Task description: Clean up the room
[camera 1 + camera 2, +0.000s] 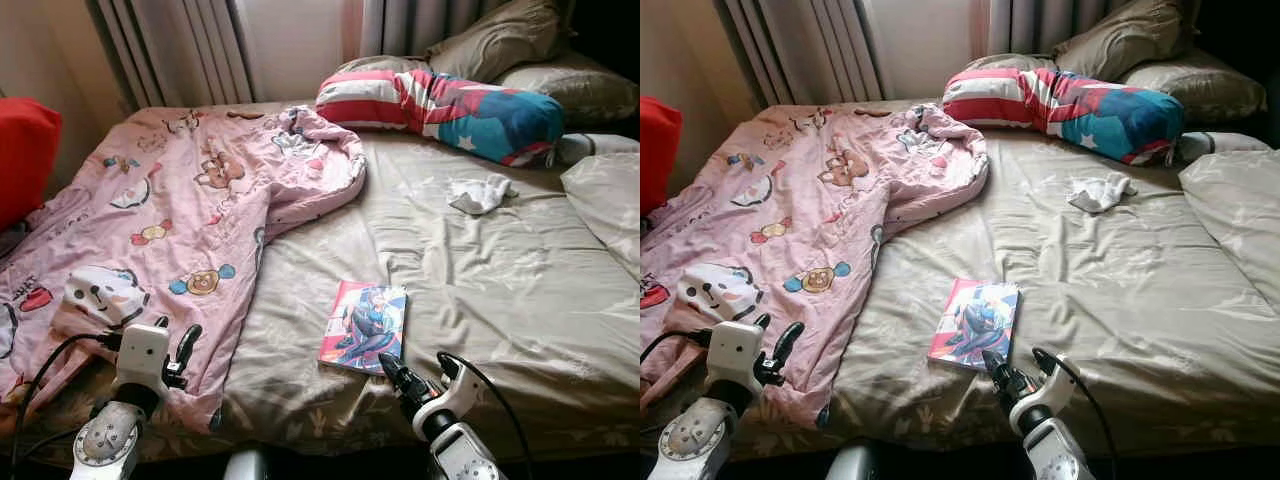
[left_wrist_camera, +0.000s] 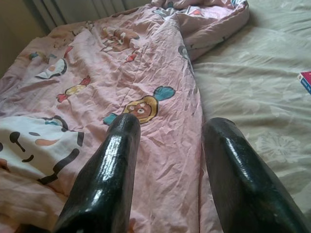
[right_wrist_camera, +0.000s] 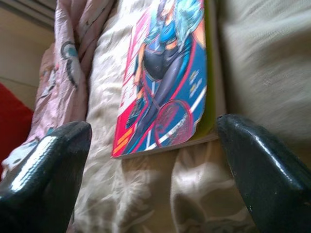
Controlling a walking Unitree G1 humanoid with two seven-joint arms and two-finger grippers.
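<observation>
On the bed (image 1: 500,290), the right gripper's (image 3: 154,145) wide fingers face a book (image 1: 364,325).

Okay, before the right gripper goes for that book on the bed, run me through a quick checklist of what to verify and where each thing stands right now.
1. Right gripper open: ok, its fingers stand apart in the right wrist view.
2. Right gripper lined up with the book: ok, it sits just short of the book's near edge, not touching.
3. Book free to lift: ok, it lies flat on the bed sheet with nothing on it.
4. Pink blanket clear of the book: ok, its edge lies apart from it.
5. Left gripper out of the way: ok, open over the blanket.
6. Grip depth under the book: cannot tell.
</observation>
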